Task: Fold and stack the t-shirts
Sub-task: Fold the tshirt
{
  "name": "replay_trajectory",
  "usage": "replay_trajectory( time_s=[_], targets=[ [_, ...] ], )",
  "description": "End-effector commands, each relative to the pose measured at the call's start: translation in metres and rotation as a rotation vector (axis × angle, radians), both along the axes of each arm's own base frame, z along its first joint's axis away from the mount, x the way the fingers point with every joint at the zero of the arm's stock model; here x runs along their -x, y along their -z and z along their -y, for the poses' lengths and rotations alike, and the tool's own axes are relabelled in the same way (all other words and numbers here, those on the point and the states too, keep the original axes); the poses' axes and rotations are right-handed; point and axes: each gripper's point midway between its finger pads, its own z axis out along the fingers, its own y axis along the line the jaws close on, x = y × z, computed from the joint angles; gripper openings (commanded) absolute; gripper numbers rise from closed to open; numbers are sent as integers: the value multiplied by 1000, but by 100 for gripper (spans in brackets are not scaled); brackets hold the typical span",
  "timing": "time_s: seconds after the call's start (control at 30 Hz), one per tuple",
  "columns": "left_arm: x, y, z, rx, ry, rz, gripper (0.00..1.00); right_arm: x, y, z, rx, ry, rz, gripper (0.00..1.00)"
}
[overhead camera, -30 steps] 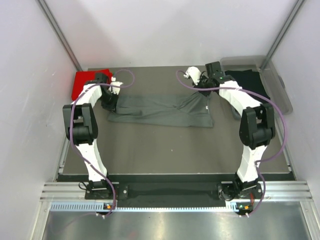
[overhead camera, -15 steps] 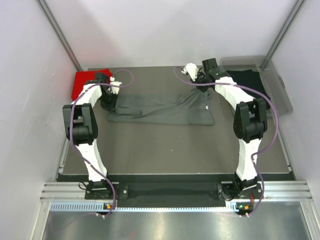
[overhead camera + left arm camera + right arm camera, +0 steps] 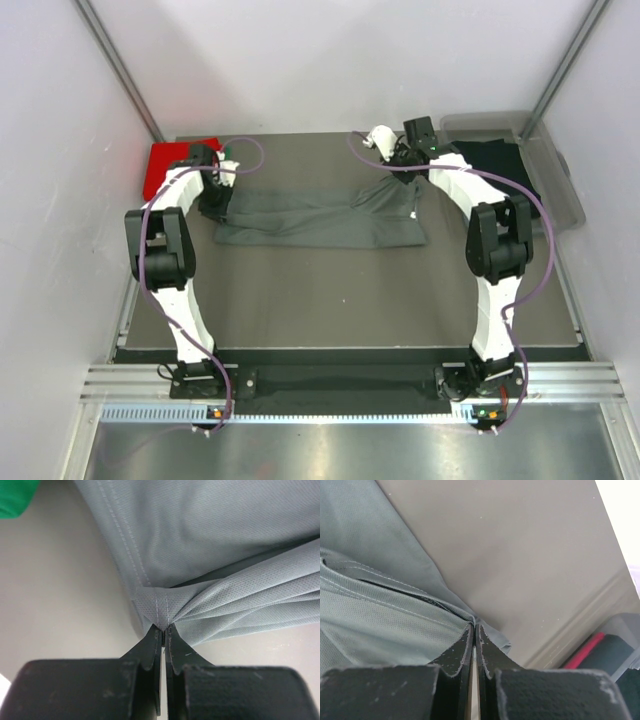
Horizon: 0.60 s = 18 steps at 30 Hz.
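Below me is the flat dark grey table mat, and across its far half lies the plain dark grey cloth t-shirt. It is spread wide from left to right, with its near hem lying straight on the mat. I have one end of it in each gripper.

Over at the far right corner sits the clear plastic tub, with the soft black t-shirt lying inside it, well apart from the grey one. At the far left corner is the bright red t-shirt, flat on the mat, just beyond my left arm. A bit of green cloth shows at the top left of my left wrist view. It lies near the grey shirt's edge, with bare mat between them.

Now my left gripper: the fingers are pressed together on a stitched corner of the dark grey shirt, and folds fan out from the pinch towards the right. My right gripper is the same, fingers clamped tight on a hemmed edge of that shirt, the cloth bunching to the left of the tips and bare mat on the right.
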Motion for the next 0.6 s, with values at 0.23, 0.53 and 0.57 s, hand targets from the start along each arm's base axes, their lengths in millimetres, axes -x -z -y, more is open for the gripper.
replay_trajectory(
  time_s=[0.23,0.53,0.57],
  targets=[
    [-15,-35,-18,-74,-71,116,0,-26,-13,-7,-23,24,77,0],
    [-32,-78,-25,-114,-161,303,63,-23,-72,-3,-107,119,214,40],
    [-37,-105,-24,-135,-135,397,68,-17,-77,-2,-124,130,221,41]
  ],
)
